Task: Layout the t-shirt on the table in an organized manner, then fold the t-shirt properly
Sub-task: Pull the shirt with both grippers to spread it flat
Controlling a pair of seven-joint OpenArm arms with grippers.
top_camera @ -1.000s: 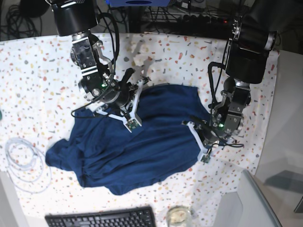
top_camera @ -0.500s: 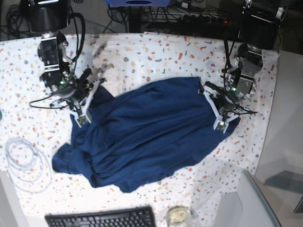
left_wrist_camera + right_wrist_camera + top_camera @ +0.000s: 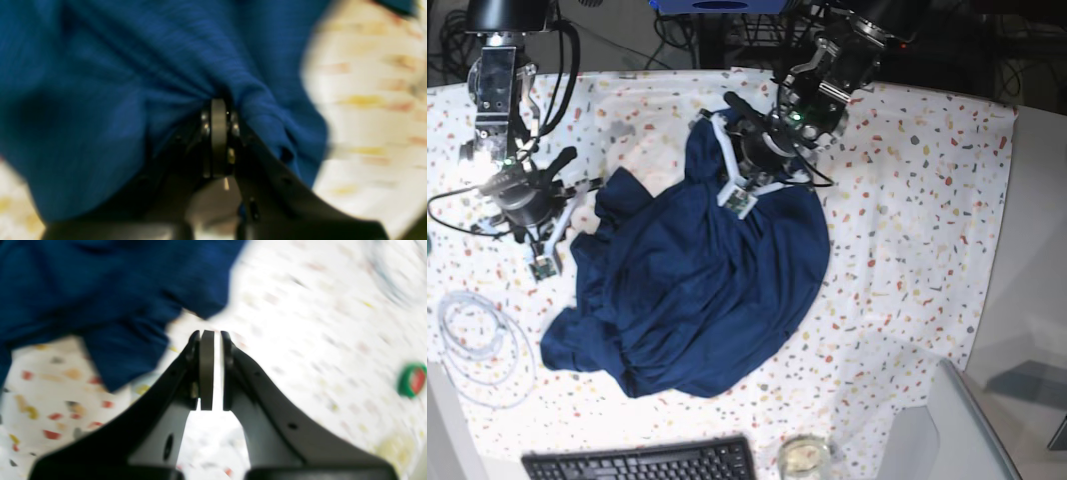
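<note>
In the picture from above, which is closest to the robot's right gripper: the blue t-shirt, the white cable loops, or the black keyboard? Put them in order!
From the right gripper:
1. The t-shirt, right beside it, toward the table's middle.
2. The white cable loops, below it near the left edge.
3. The keyboard, farthest, at the bottom edge.

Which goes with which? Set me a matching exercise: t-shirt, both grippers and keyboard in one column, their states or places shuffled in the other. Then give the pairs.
1. t-shirt
2. left gripper
3. right gripper
4. keyboard

A. shut, holding nothing
B. at the bottom edge of the base view
C. crumpled on the speckled table
D. shut on bunched blue fabric

Pairs: 1-C, 2-D, 3-A, 4-B
</note>
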